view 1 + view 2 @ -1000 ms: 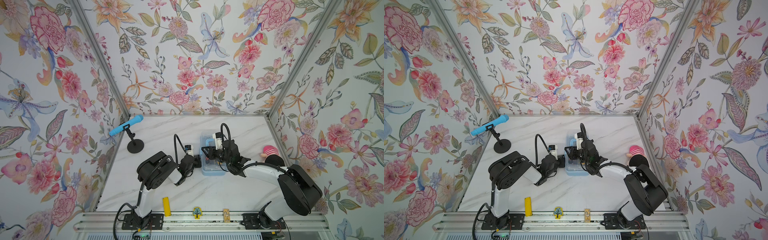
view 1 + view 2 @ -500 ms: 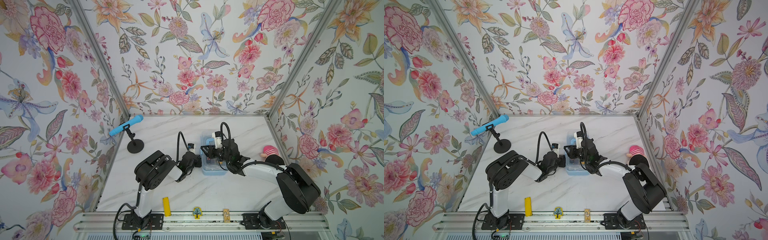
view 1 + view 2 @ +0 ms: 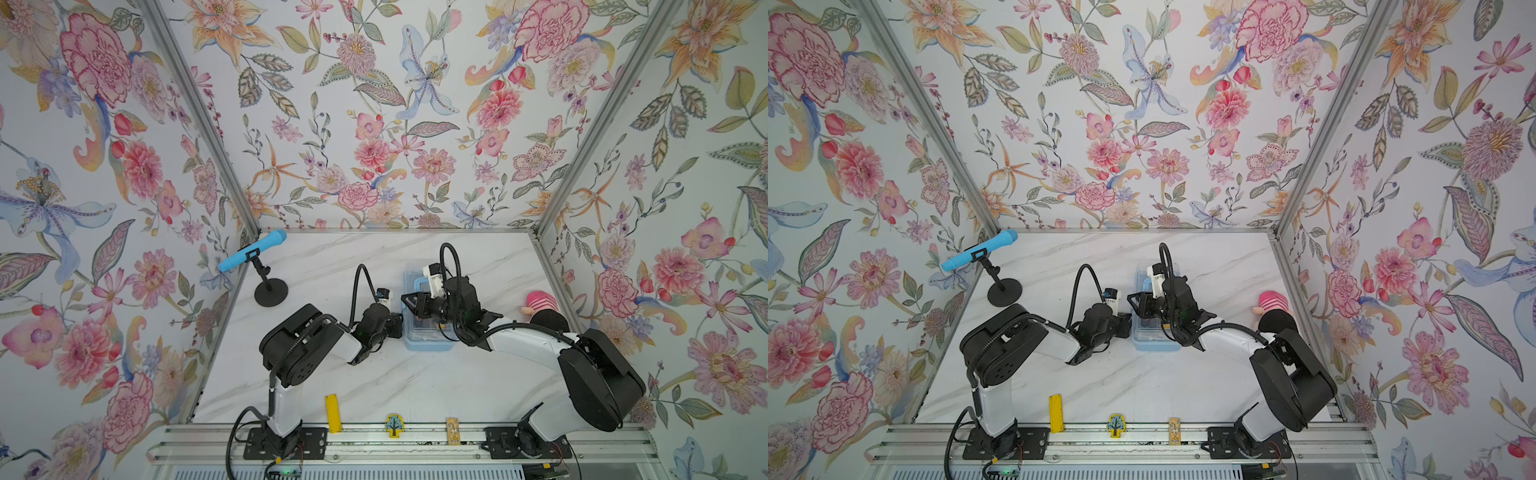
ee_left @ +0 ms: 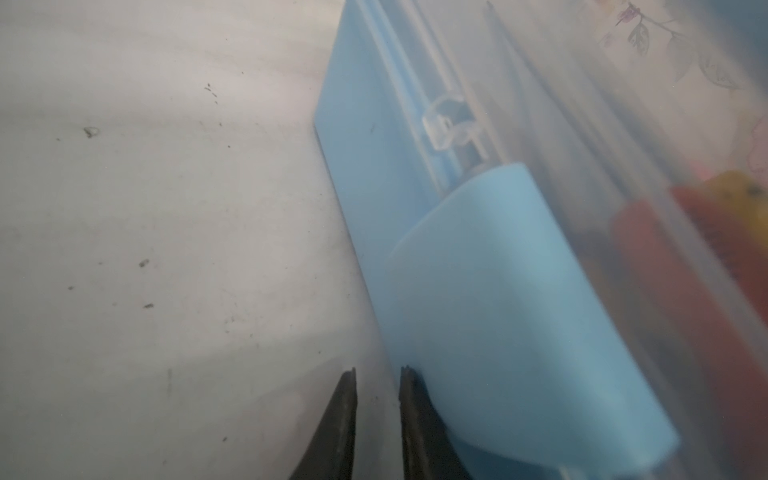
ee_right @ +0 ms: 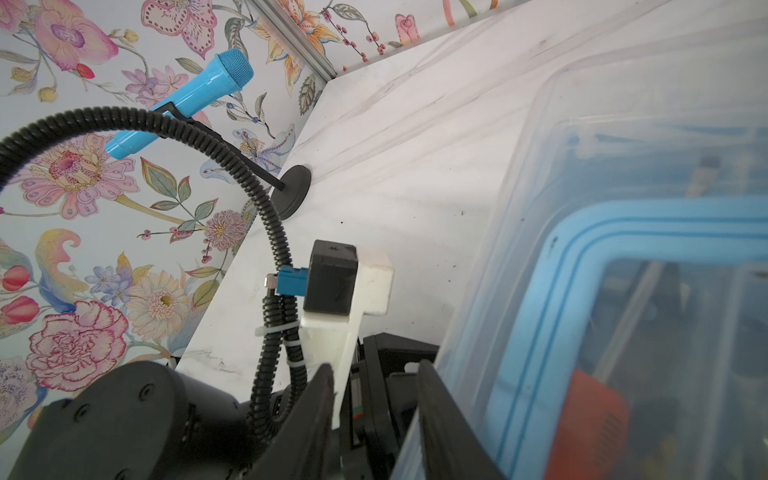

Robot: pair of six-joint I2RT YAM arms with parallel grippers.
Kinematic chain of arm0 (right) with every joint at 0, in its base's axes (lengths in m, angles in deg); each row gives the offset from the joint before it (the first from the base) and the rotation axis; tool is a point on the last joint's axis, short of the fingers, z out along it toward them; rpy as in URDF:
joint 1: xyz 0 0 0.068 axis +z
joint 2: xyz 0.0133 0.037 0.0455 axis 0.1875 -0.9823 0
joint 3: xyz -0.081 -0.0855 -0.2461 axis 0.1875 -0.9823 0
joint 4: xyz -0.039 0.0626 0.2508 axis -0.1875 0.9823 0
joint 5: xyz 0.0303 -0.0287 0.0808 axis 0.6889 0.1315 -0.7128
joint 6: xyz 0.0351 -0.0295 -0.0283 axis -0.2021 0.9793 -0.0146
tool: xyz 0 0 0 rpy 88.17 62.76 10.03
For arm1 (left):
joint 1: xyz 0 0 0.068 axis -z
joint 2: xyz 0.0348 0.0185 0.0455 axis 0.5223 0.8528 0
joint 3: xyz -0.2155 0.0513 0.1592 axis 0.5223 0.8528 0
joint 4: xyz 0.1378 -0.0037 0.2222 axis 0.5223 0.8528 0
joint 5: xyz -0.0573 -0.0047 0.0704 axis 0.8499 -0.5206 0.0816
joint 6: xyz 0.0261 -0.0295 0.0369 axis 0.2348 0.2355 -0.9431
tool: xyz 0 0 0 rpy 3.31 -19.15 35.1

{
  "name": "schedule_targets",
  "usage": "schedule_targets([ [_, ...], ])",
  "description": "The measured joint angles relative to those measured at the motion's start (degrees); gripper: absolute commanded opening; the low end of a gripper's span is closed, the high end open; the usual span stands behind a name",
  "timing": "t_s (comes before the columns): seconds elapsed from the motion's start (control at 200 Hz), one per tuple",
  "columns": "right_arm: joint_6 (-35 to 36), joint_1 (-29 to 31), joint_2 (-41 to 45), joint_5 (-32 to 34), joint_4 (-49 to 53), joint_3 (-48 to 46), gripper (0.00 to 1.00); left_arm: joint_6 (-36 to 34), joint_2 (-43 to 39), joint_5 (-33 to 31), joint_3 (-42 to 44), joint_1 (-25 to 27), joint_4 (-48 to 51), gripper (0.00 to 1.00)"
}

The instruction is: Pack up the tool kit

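Observation:
The tool kit's light-blue box (image 3: pixel 428 347) (image 3: pixel 1152 343) lies mid-table with its clear lid down. Through the lid an orange tool handle (image 4: pixel 665 257) (image 5: pixel 590 419) and a bit of a yellow one (image 4: pixel 735 191) show. My left gripper (image 3: pixel 398 326) (image 4: pixel 377 374) sits low at the box's left side, open by a narrow gap with nothing in it. One fingertip (image 4: pixel 411 399) rests against the blue latch flap (image 4: pixel 498 311). My right gripper (image 3: pixel 409 301) (image 5: pixel 374 370) hovers over the box's left edge, open and empty, with one finger (image 5: pixel 432 399) along the lid rim beside the blue handle (image 5: pixel 582 232).
A blue microphone (image 3: pixel 251 251) on a black stand (image 3: pixel 271 293) is at the back left. A pink striped toy (image 3: pixel 540 301) lies at the right wall. A flat yellow bar (image 3: pixel 333 413), a tree-shaped piece (image 3: pixel 393 424) and a small card (image 3: pixel 453 430) line the front edge.
My left gripper's jaws have parted slightly at the box's side, and its wrist has shifted a little. The right gripper and the box have stayed put.

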Motion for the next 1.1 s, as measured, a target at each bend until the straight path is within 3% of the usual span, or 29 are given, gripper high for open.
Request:
schedule_targets([
  [0.27, 1.6, -1.2, 1.2, -2.4, 8.0, 3.2, 0.37, 0.7, -4.7, 2.3, 2.6, -3.0, 0.0, 0.30],
  [0.395, 3.1, -1.8, 2.3, -2.0, 16.5, 6.3, 0.38, 0.9, -8.1, 1.9, 2.5, -4.3, 1.0, 0.42],
  [0.475, 3.8, -2.3, 4.1, -1.1, 21.9, 7.0, 0.39, 0.3, -10.4, 0.9, 2.0, -4.7, 3.0, 0.58],
  [0.565, 4.7, -2.8, 7.7, 0.3, 26.2, 7.2, 0.53, -1.1, -13.5, -2.0, 0.4, -4.9, 7.4, 0.78],
  [0.605, 5.4, -3.2, 10.2, 1.5, 27.8, 7.2, 0.69, -2.0, -15.2, -3.6, -0.4, -4.9, 9.7, 0.84],
  [0.631, 6.4, -3.4, 11.7, 2.2, 28.5, 7.2, 0.86, -2.3, -16.3, -5.0, -1.0, -4.9, 11.1, 0.86],
  [0.661, 7.2, -3.8, 13.8, 3.7, 29.2, 7.3, 1.00, -3.0, -17.9, -6.6, -1.6, -4.9, 12.9, 0.88],
  [0.746, 10.7, -4.7, 20.0, 9.7, 30.3, 6.9, 0.99, -6.2, -23.7, -12.6, -2.6, -4.9, 16.7, 0.98],
  [0.816, 14.2, -5.3, 25.2, 18.0, 28.2, 4.1, 0.99, -10.2, -28.8, -18.1, -2.0, -4.9, 16.5, 0.99],
  [0.951, 21.3, -7.0, 32.4, 32.3, 18.4, -9.0, 0.99, -20.7, -38.8, -26.7, 6.2, -4.9, 7.9, 0.99],
  [1.101, 27.3, -10.1, 32.3, 39.8, 13.3, -19.7, 0.99, -31.3, -43.9, -34.1, 18.6, -5.1, -2.7, 0.99],
])
